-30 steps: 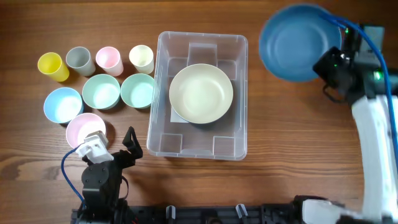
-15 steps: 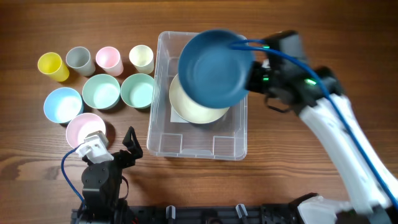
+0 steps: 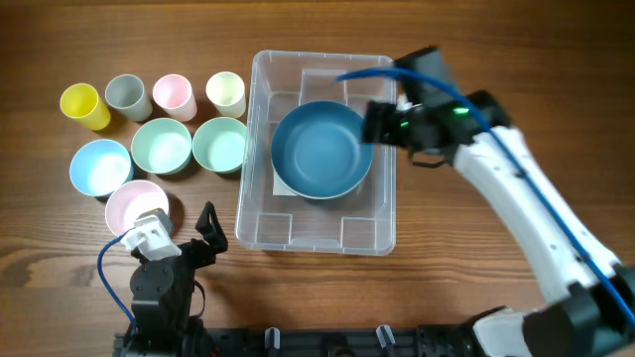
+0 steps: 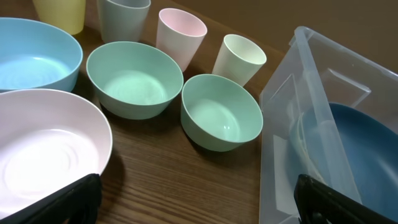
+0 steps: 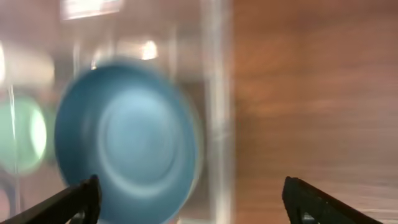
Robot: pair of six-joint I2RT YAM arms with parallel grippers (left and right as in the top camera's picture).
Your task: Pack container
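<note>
Just released round blue plastic bowl [image 3: 317,151] in clear rectangular plastic container [image 3: 260,149].
Spread right gripper [image 3: 375,126] close by rim, three o'clock; left gripper [image 3: 206,230] spread too.

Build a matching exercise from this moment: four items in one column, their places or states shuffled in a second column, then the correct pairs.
Items
1. dark blue bowl
2. yellow cup
3. pink bowl
4. right gripper

Places or states
A. left end of the row of cups
B. open, above the container's right side
C. lying inside the container
D. right beside the left gripper

Pairs: 1-C, 2-A, 3-D, 4-B
</note>
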